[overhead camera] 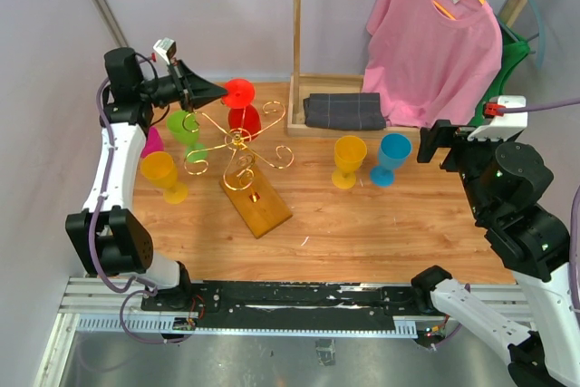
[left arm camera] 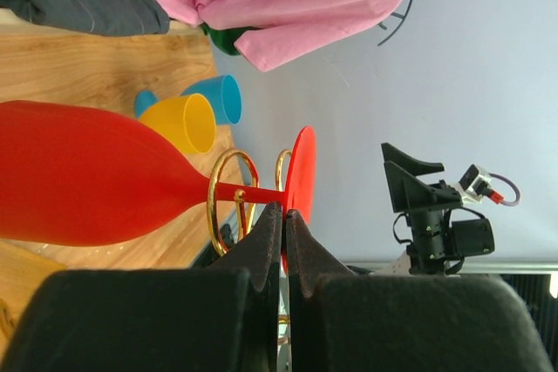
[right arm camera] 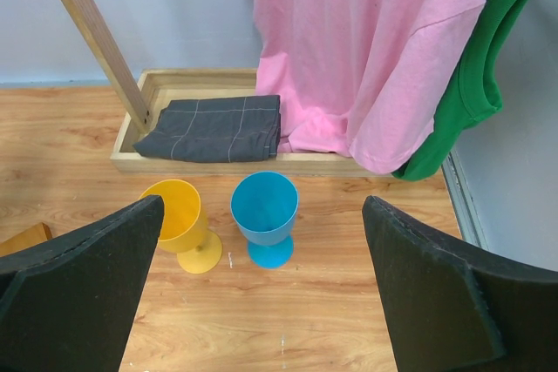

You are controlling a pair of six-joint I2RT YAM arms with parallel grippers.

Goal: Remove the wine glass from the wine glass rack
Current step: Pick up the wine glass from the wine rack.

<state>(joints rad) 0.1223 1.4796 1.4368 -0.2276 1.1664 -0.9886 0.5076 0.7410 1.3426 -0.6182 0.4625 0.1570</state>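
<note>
From above, the wine glass rack [overhead camera: 238, 144] stands on the left half of the wooden surface [overhead camera: 362, 224], its gold spiral arms spreading from a central post over a rectangular wooden base [overhead camera: 256, 199]. A red wine glass [overhead camera: 242, 106] hangs upside down on the far side of the rack, foot uppermost, and the left gripper [overhead camera: 217, 93] reaches in from the left with its tips at that foot. A green glass [overhead camera: 184, 126] and a yellow glass [overhead camera: 162, 174] sit at the rack's left side. Further right on the surface stand a yellow goblet [overhead camera: 349, 159] and a blue goblet [overhead camera: 391, 157], side by side, near a wooden tray [overhead camera: 299, 116] holding a folded dark cloth [overhead camera: 343, 111]; a pink T-shirt [overhead camera: 435, 43] hangs behind. The right gripper [overhead camera: 435, 143] hovers at the right, apart from everything. In the left wrist view, the left gripper [left arm camera: 283, 233] is closed, fingers pressed together on the rim of the red wine glass's [left arm camera: 87, 185] foot, while the stem passes through a gold loop [left arm camera: 231, 189] of the rack. In the right wrist view, the right gripper [right arm camera: 261, 294] stands wide open and holds nothing, above the yellow goblet [right arm camera: 179, 219] and blue goblet [right arm camera: 264, 213].
</note>
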